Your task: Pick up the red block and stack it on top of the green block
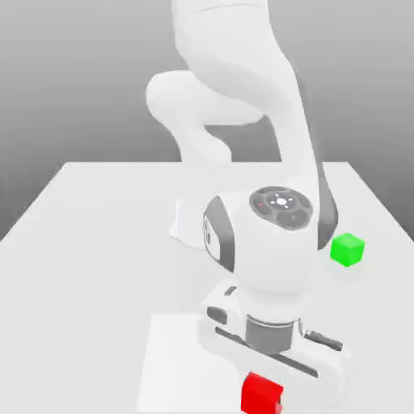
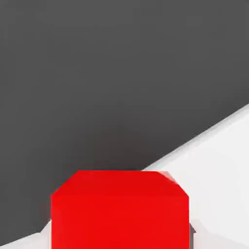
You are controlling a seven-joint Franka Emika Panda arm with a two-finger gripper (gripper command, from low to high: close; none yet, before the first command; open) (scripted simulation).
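Gripper (image 1: 267, 380) is low at the near edge of the table (image 1: 89, 242), pointing straight down, fingers closed in on the red block (image 1: 261, 394). The block sits right under the hand, its top tucked up against the gripper body. In the hand view the red block (image 2: 119, 211) sits bottom centre and close, a flat face square to the camera, edges level.

Orientation: it's a cube, so no long axis. In the exterior view it's turned slightly, with 1 vertical edge facing that camera.

Green block (image 1: 348, 250): resting on the table toward the exterior view's right, beyond the wrist, well apart from the red one. Also a cube, turned a little so 2 side faces and the top show.

Count: 1 red block, 1 green block, 1 arm (image 1: 242, 81), 1 gripper.
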